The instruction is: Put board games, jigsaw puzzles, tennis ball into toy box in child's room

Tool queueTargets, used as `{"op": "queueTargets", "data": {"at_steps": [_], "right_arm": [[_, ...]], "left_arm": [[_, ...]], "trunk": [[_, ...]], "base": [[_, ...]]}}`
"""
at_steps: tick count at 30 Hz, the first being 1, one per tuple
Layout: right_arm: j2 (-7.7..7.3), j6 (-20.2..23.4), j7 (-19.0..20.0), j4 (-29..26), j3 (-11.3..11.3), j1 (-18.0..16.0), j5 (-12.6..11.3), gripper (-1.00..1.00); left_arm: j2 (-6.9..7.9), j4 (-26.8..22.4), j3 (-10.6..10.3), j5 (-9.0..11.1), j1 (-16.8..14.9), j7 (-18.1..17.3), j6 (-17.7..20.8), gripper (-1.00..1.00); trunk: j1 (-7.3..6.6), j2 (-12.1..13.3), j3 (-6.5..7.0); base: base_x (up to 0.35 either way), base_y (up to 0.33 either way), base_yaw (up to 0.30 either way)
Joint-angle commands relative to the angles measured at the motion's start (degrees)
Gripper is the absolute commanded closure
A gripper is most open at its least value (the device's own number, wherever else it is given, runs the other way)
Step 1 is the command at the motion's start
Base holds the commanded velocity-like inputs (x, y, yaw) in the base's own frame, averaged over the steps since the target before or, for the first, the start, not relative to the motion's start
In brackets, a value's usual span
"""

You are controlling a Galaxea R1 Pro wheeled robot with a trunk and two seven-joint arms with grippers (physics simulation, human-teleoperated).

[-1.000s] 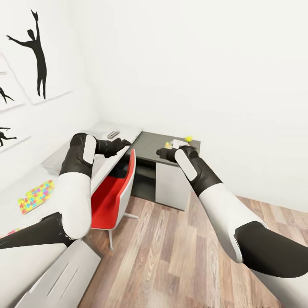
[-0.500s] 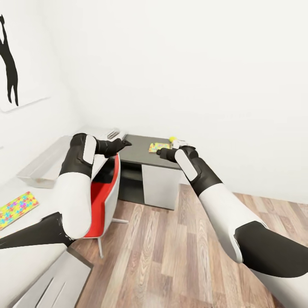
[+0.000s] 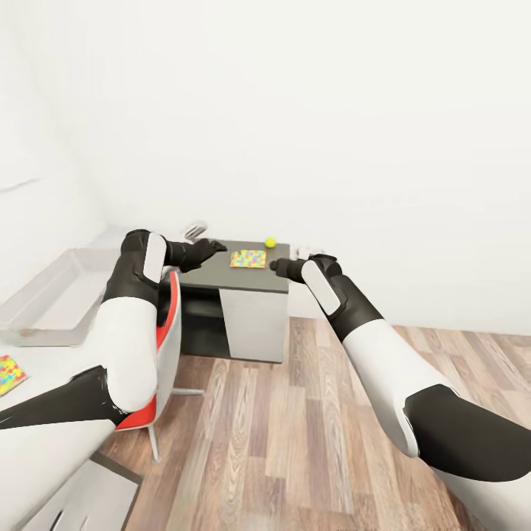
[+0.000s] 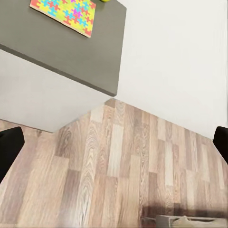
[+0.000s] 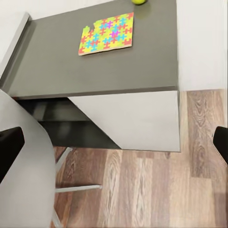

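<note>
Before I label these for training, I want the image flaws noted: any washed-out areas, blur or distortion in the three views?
Head view: the white wall is washed out and nearly featureless, and the arms look stretched toward the frame edges. Left wrist view: the floor planks look soft, with a dark smear near one edge. Right wrist view: the puzzle on the dark desk is sharp, with even light and no glare.

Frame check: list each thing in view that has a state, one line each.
Left gripper: jaws open, empty.
Right gripper: jaws open, empty.
Toy box: on the pale desk top, nothing seen inside.
Puzzle: flat on the dark desk.
Second puzzle: flat on the pale top, outside the box.
Tennis ball: on the dark desk, beyond the puzzle.
</note>
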Motion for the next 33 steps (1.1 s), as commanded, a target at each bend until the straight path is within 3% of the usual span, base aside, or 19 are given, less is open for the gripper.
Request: {"op": "queueTargets", "data": {"at_steps": [1,33], "right_arm": [[0.0,0.1,-0.6,0.0,0.1,-0.1,-0.6,-1.0],[0.0,0.0,-0.6,0.0,0.0,0.0,-0.5,-1.0]], "left_arm": [[-0.05,-0.1,0.3,0.1,-0.1,-0.1,0.3,-1.0],[-0.05,0.2,0.3,0.0,0.7,-0.1,0.2,-1.0]], "trunk": [[0.04,-0.1,-0.05],[0.04,-0.1,1.79]], "base": [[0.0,0.0,-0.242],[0.0,0.0,-0.243]]}}
